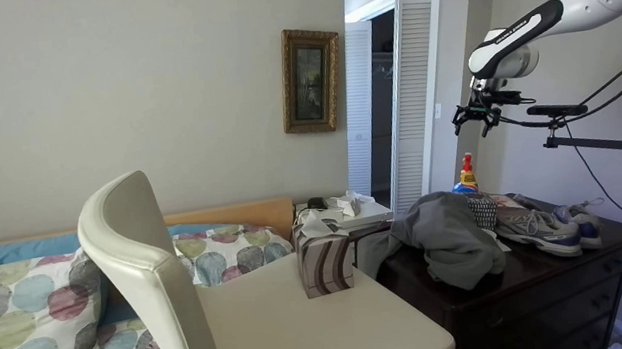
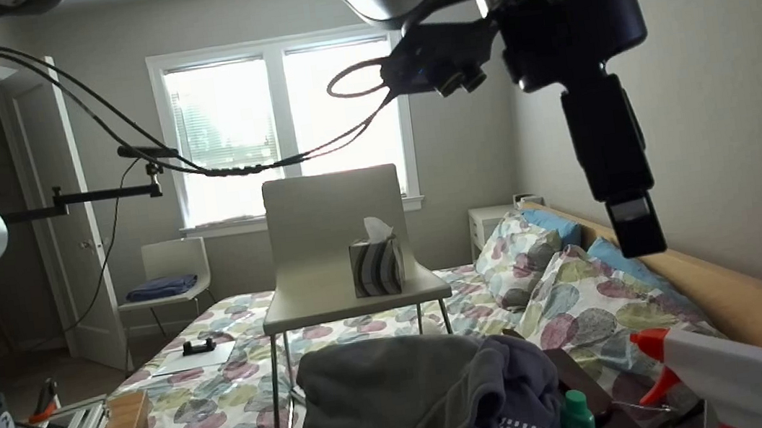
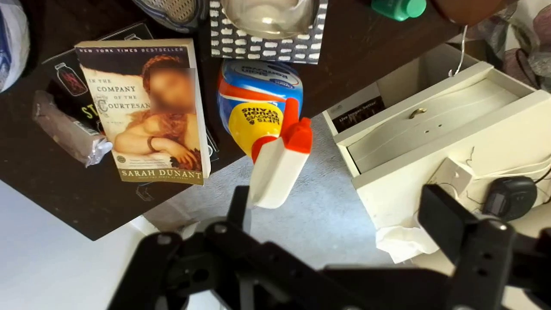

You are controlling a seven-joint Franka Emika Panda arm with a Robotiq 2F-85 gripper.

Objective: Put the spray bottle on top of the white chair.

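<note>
A black robot gripper (image 3: 338, 211) fills the six o'clock edge of the wrist view, its two fingers (image 3: 445, 219) spread wide, pale grey floor (image 3: 331, 193) showing between them. Toward eleven o'clock from that opening is the spray bottle (image 3: 258, 122) — blue body, yellow label, red-orange collar and trigger, white sprayer head. It stands on the dark wooden dresser (image 3: 357, 47); in an exterior view the gripper hangs above it at twelve o'clock, with a clear gap between.

In the wrist view, a black-and-white patterned container (image 3: 264, 51) sits just beside the bottle at twelve o'clock; whether they touch, I cannot tell. A paperback book (image 3: 142, 133) lies at nine o'clock, and a pale cabinet (image 3: 387, 193) stands between three and four o'clock, past the dresser's edge.

In an exterior view, grey cloth (image 1: 450, 235) lies at seven o'clock from the bottle and sneakers (image 1: 536, 231) between four and five. The white chair (image 1: 281, 333) is at eight o'clock from the bottle — a striped tissue box (image 1: 326, 265) upright on its seat. Beyond the chair, in both exterior views, is a bed (image 2: 210, 424) with a spotted cover. Near twelve o'clock in an exterior view, a gold-framed picture (image 1: 310, 82) hangs on the wall.
</note>
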